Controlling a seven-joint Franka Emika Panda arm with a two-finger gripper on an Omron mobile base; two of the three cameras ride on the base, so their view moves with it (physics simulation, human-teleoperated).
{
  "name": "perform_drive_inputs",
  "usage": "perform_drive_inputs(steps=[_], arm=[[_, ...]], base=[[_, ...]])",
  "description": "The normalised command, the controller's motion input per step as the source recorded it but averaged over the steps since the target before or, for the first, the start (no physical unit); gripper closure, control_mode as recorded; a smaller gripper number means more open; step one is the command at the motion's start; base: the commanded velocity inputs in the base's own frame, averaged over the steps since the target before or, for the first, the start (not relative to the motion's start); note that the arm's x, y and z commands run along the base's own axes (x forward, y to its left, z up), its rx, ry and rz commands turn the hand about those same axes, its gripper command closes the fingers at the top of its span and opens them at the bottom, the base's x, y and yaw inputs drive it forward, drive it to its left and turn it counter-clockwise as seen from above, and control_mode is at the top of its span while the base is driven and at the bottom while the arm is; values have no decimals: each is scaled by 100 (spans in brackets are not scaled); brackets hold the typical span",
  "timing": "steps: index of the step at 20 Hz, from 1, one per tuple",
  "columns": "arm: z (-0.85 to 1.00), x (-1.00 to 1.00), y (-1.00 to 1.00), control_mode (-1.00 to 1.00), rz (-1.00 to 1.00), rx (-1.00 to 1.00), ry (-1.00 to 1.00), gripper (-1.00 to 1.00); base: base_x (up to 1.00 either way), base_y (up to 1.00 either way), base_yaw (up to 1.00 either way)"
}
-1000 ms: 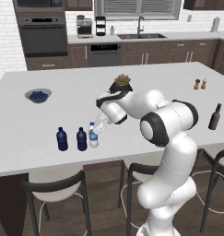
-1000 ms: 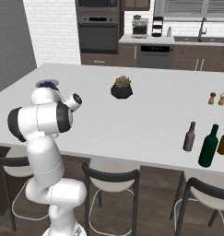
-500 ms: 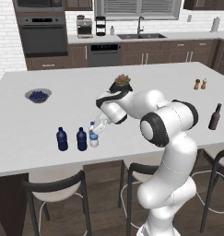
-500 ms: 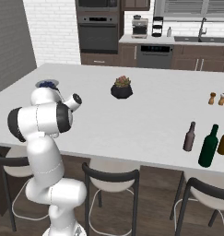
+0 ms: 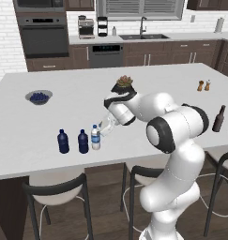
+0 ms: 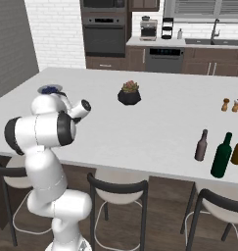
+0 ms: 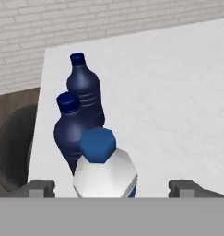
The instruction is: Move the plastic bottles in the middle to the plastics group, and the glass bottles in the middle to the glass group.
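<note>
Releasing water bottle (image 7: 105, 168) upright on bench (image 5: 134, 89) just beside two dark blue bottles (image 7: 79, 120) — fingers (image 7: 39, 188) standing wide, clear of it. Withdrawing straight back advised — avoiding tipping.

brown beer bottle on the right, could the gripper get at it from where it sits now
Probably not without a big swing or a drive. The gripper hangs open just back from the clear water bottle beside the two dark blue bottles, while the brown beer bottle stands far across the counter, beside the green wine bottle.
</note>
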Motion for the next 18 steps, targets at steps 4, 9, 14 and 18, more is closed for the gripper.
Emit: perform_drive_inputs(steps=[4, 9, 14, 18], arm=[[32, 0, -54, -100, -3, 1, 0, -100], [39, -1, -71, -100, -11, 0, 0, -100], [45, -9, -66, -100, -13, -3, 1, -100], [56, -11, -56, -100, -20, -12, 8, -100]], base=[[0, 0, 0], [0, 0, 0], [0, 0, 0], [0, 0, 0]])
